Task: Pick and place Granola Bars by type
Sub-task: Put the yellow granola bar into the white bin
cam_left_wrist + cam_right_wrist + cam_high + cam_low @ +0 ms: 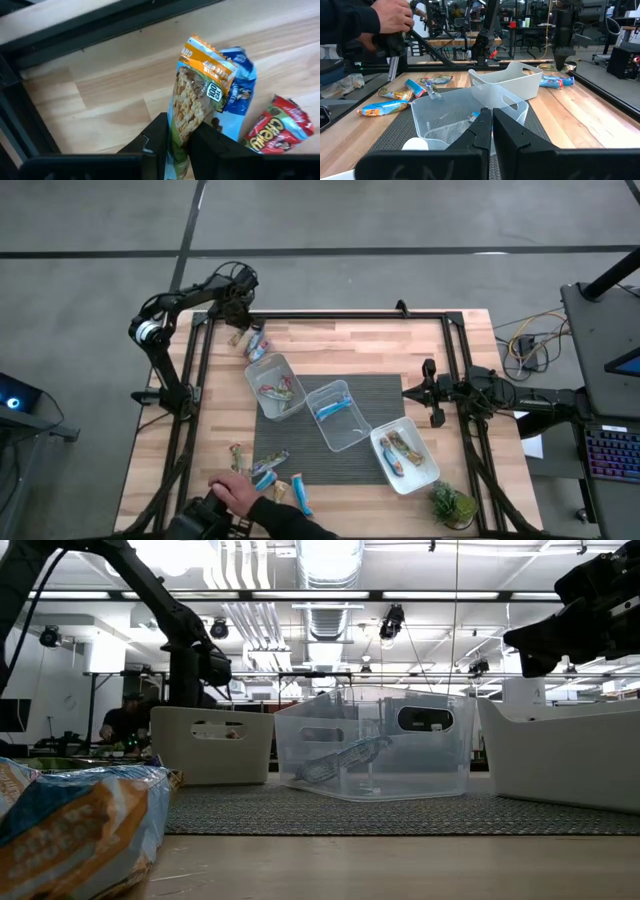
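My left gripper point(179, 132) is at the table's far left corner point(240, 308), shut on a tan-and-orange granola bar point(200, 90). Beneath it on the wood lie a blue bar point(241, 95) and a red-printed bar point(277, 125). More bars point(262, 470) lie flat near the near left edge. Two white tubs and a clear one hold bars: tan ones point(278, 390), a blue one point(330, 408), silver-grey ones point(400, 450). My right gripper point(491, 120) is shut and empty, hovering at the mat's right edge point(430, 395). My left gripper pinches the tan-and-orange bar by one end of its wrapper point(181, 125) between the two fingers. The bar sticks out straight beyond the fingertips, its crimped free end point(202, 47) pointing away from them. It passes in front of the blue bar on the wood.
A person's hand point(235, 490) is at the near left edge among the loose bars. A small green plant point(452, 505) stands at the near right corner. The tubs sit in a slanting row on a dark mat point(380, 395). A black frame rail point(100, 25) runs along the far edge.
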Motion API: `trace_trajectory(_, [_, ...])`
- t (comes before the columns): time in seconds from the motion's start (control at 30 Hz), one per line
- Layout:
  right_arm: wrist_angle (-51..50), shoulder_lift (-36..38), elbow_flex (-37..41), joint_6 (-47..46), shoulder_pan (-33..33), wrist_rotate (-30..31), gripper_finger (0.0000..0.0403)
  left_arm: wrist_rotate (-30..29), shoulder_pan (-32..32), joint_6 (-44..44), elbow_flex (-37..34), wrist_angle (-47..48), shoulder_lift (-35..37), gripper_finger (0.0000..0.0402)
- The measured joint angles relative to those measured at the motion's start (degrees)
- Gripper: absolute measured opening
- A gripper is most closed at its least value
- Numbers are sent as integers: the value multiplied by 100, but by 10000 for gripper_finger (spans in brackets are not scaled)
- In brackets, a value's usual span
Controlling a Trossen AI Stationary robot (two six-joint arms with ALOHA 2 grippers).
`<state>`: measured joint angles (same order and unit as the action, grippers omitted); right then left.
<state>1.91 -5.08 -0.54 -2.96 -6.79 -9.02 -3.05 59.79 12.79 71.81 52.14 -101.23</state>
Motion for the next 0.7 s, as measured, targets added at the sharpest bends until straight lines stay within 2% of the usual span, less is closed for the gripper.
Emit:
trace_trajectory(0.37, [0, 2, 0, 0, 2, 0, 8, 466, -227, 94, 402, 347, 205, 47])
trace_trajectory(0.7, [0, 0, 0, 0, 2, -2, 9, 1021, -853, 436, 944, 381, 470, 47])
